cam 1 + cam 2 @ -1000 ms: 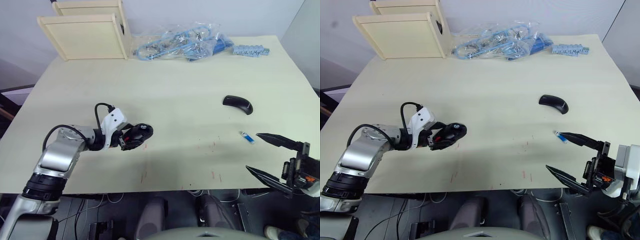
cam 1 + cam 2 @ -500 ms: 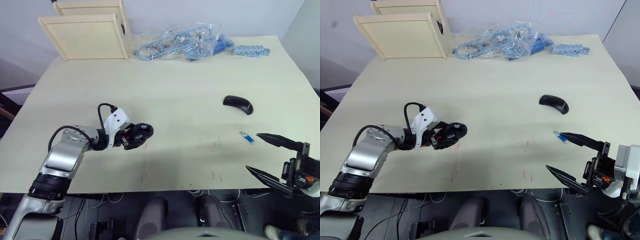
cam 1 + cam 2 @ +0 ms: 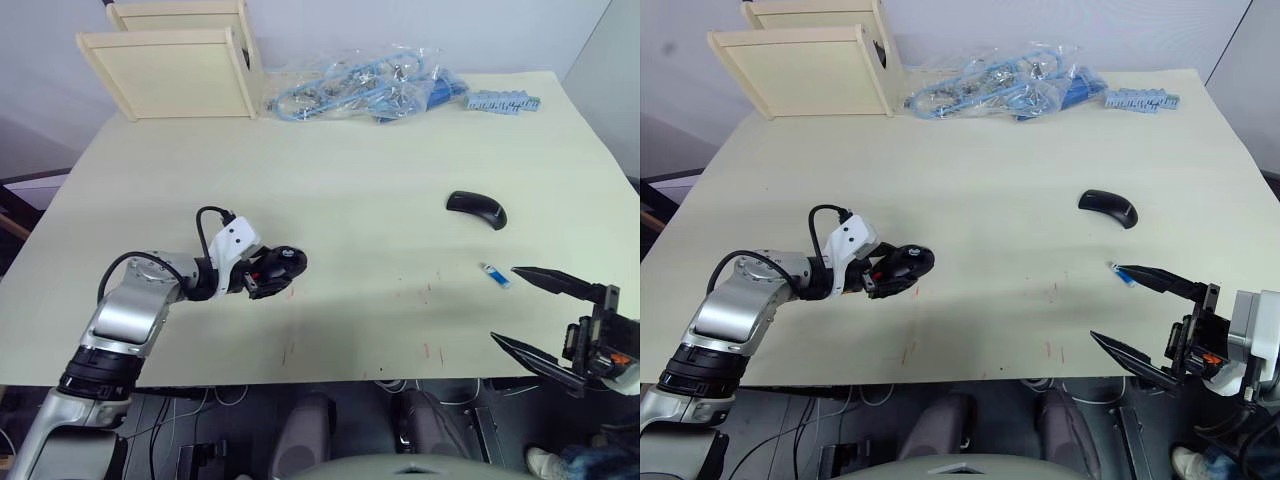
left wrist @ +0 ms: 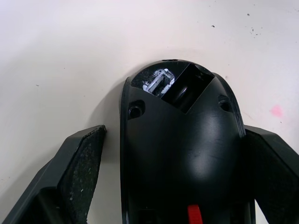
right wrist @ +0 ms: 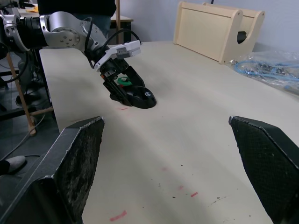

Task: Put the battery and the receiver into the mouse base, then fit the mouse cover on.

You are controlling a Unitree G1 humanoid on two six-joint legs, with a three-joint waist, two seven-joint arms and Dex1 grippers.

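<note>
Right claw (image 3: 540, 312) at near table edge, fingers spread wide, nothing between them. Battery (image 3: 493, 274) flat on table (image 3: 380, 170), just beyond upper fingertip, not touching. Left claw (image 4: 173, 186) low on table at left-centre, fingers parted either side of mouse base (image 3: 282, 266); one pad (image 4: 86, 156) stands just off base side, contact on other side cannot tell. Mouse cover (image 3: 476, 208) lies further back on right, well apart from base. Far edge: wooden boxes (image 3: 170, 60), bag of blue cables (image 3: 360, 85).
</note>
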